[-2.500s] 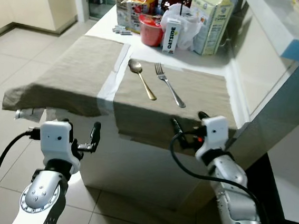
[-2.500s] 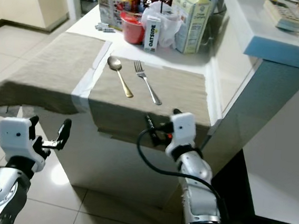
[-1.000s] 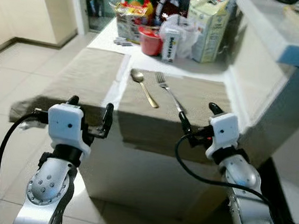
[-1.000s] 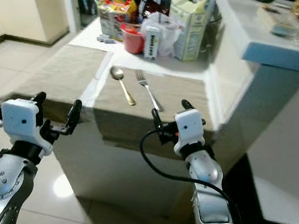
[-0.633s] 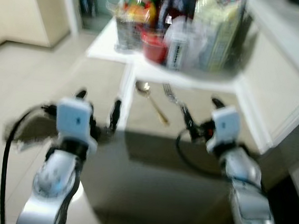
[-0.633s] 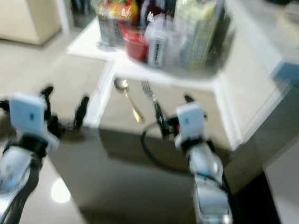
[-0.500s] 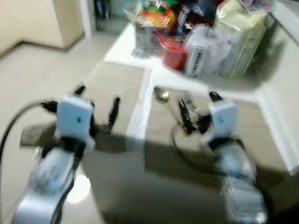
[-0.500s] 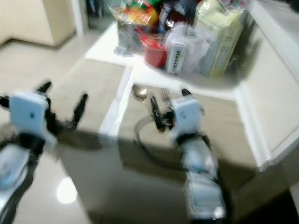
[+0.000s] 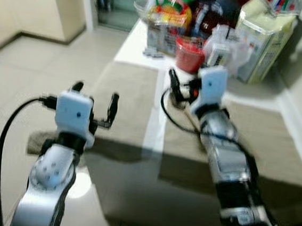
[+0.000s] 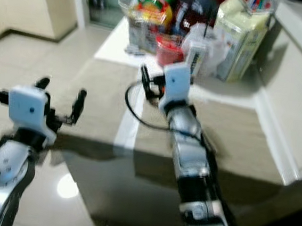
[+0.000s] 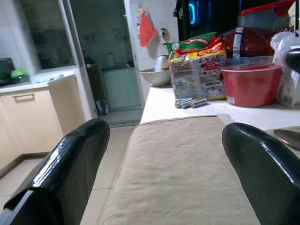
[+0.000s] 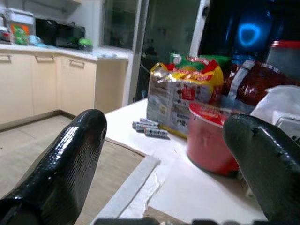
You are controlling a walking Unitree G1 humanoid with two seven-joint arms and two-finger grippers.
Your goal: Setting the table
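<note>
Your right arm stretches far forward over the right placemat (image 9: 256, 134), its pincer (image 9: 181, 89) spread and empty above the counter (image 9: 136, 42), near the red cup (image 9: 190, 55). Your left arm is bent up short of the left placemat (image 9: 126, 94), its pincer (image 9: 94, 98) also spread wide, gripping nothing. A spoon's (image 11: 287, 138) bowl lies on the cloth below your right pincer.
</note>
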